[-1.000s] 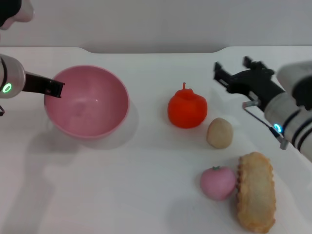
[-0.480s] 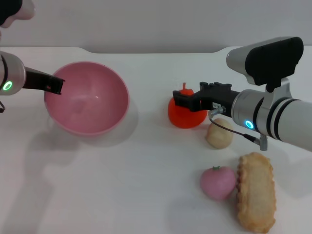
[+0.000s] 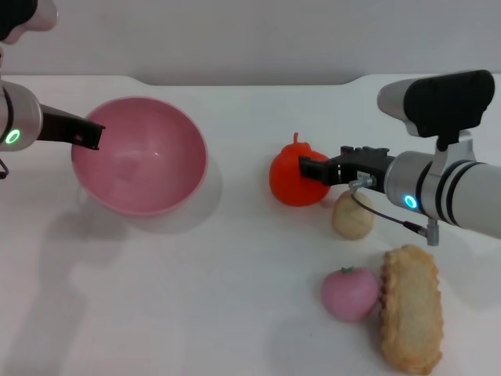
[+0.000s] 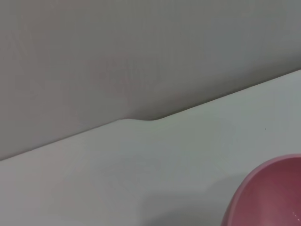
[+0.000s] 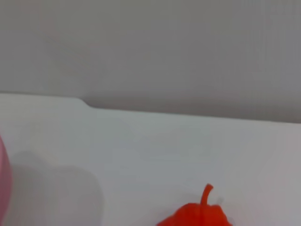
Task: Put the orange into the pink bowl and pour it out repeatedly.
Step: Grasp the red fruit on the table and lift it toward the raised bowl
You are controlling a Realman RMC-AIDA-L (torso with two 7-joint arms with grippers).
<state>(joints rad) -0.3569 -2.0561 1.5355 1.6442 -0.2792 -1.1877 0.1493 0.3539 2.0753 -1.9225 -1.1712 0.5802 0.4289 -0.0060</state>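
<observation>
Right gripper point(image 3: 307, 168) against the glossy red-orange round toy orange point(image 3: 291, 177) on white bench point(image 3: 235, 274); open or closed: cannot tell. Left gripper point(image 3: 88, 138) at rim of smooth pink plastic bowl point(image 3: 141, 166); it is closed. No legible writing.

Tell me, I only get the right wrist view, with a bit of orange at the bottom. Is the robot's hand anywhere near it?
Observer: Yes. In the head view the right gripper sits right against the orange, on its right side.
Operator: What else lies around there?
Observer: A beige ball, a small pink fruit and a pastry, all nearer the robot than the orange.
Operator: And the pink sliver at my edge?
Observer: That is the pink bowl, empty, with the left gripper at its left rim.
</observation>
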